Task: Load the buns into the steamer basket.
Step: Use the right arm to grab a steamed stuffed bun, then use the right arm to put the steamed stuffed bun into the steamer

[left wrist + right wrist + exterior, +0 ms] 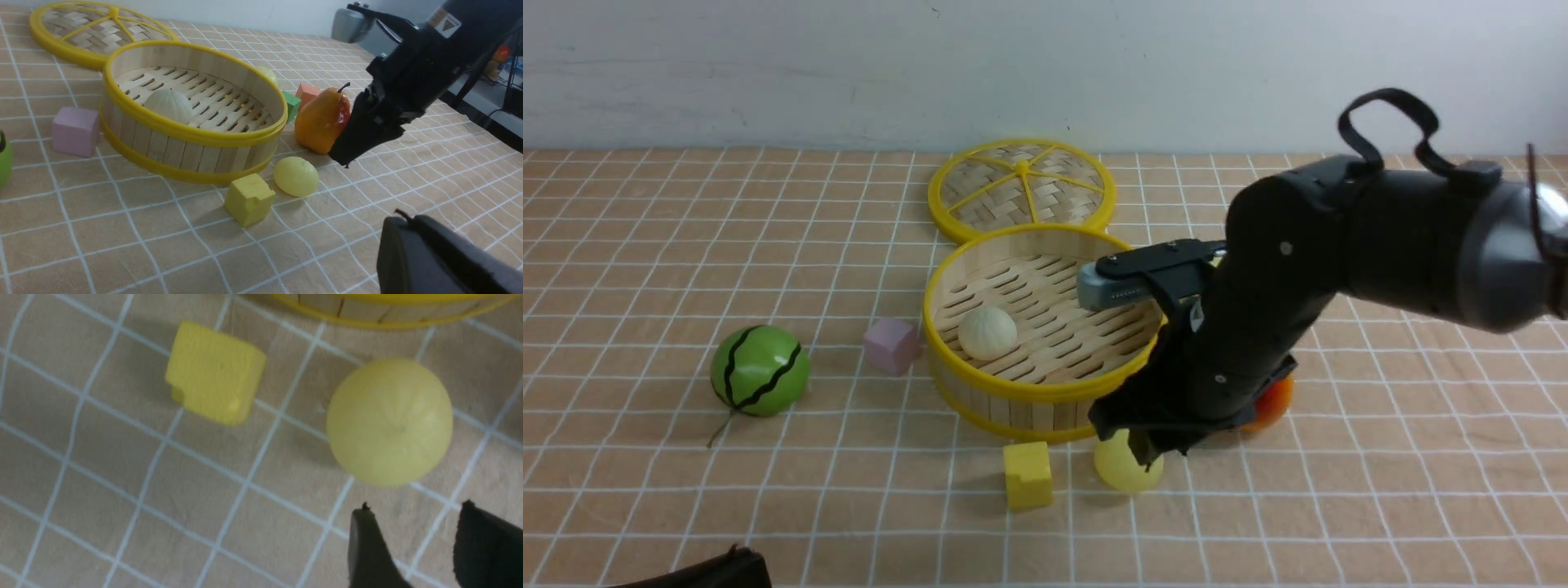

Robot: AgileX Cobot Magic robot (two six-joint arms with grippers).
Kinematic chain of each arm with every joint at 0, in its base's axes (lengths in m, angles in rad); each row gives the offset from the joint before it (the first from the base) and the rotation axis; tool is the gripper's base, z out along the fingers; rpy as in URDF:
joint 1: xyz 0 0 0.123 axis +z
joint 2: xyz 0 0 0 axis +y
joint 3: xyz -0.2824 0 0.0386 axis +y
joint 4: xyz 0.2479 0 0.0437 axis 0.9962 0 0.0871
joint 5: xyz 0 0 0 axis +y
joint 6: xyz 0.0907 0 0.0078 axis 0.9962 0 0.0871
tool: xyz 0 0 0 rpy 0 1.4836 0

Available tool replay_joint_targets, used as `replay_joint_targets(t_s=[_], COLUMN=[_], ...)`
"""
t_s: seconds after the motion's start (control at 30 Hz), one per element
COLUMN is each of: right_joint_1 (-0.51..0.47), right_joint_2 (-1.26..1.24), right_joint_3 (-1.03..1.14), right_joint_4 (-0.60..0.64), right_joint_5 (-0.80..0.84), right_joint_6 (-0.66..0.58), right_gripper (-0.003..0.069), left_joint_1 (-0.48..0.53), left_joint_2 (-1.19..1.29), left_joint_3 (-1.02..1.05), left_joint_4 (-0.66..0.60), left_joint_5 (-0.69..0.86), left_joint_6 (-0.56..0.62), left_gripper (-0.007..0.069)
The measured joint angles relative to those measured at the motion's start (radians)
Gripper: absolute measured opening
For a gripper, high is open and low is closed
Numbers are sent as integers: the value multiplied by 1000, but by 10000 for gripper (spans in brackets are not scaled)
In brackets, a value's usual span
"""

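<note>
The steamer basket [1013, 390] stands mid-table with the off-white bun [987, 331] inside it. A pale yellow bun [1123, 467] lies on the cloth just in front of the basket, next to a yellow cube [1027, 474]. My right gripper [1147, 457] is open and hangs close over this bun, its fingertips [365, 535] just short of the bun [390, 421] and not touching it. In the left wrist view a second yellow bun [267, 74] peeks out behind the basket [184, 130]. My left gripper [408, 218] is shut and empty at the near left edge [719, 567].
The flat woven lid [1023, 189] lies behind the basket. A pink cube [892, 345] and a green striped melon [760, 370] lie to its left. An orange pear [322, 120], a green cube [291, 105] and a reddish cube [307, 92] lie to its right.
</note>
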Motion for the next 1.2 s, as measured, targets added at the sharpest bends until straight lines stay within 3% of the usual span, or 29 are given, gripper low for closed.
replay_joint_targets(t_s=[0.2, 0.6, 0.83, 0.97, 1.2], right_joint_1=[0, 0, 0, 1, 2], right_joint_2=[49, 109, 129, 113, -26], right_joint_3=[-6, -8, -11, -12, -64], right_joint_4=[1, -9, -9, -6, 17], right_joint_5=[-70, -158, -148, -128, -38], right_joint_6=[10, 17, 18, 4, -6], right_gripper=[351, 337, 187, 25, 3], left_joint_1=[0, 0, 0, 0, 0], left_joint_2=[0, 0, 0, 0, 0], left_joint_3=[0, 0, 0, 0, 0], left_joint_4=[0, 0, -1, -1, -1], left_joint_5=[0, 0, 0, 0, 0], left_joint_6=[0, 0, 0, 0, 0], left_gripper=[-2, 4, 4, 6, 12])
